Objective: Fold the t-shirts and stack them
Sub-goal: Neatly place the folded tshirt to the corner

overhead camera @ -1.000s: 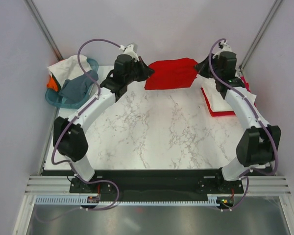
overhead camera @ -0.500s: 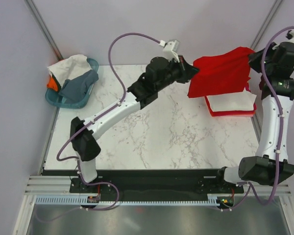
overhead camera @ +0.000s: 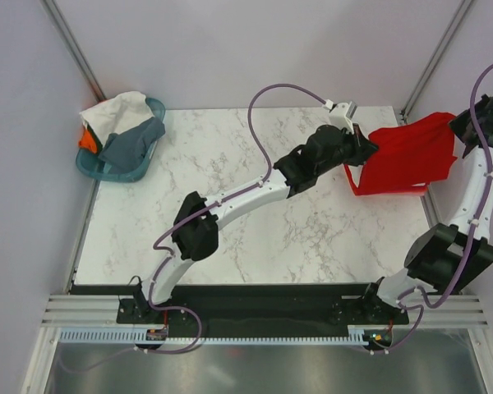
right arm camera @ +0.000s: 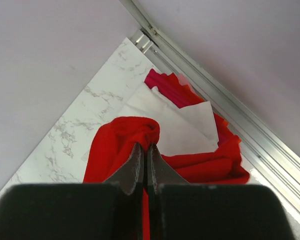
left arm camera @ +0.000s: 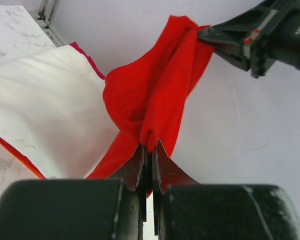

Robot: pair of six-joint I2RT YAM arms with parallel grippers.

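A bright red t-shirt [overhead camera: 407,160] hangs in the air between my two grippers at the table's far right. My left gripper [overhead camera: 367,148] is shut on its left edge, seen pinched in the left wrist view [left arm camera: 150,145]. My right gripper [overhead camera: 458,127] is shut on its right edge, seen in the right wrist view [right arm camera: 146,147]. Below the shirt lies a stack with a folded white tee [left arm camera: 45,105] on top and red ones under it [right arm camera: 165,85]. More tees, white [overhead camera: 115,111], grey [overhead camera: 131,144] and orange [overhead camera: 86,139], lie in the basket.
A teal plastic basket [overhead camera: 94,168] stands at the far left corner of the marble table [overhead camera: 255,213]. Metal frame rails [right arm camera: 230,120] run along the table's right edge and back corners. Grey walls enclose the cell.
Both arms have lifted the red t-shirt off the table's far middle and carried it right, over the white-topped stack. The left arm has stretched far to the right.
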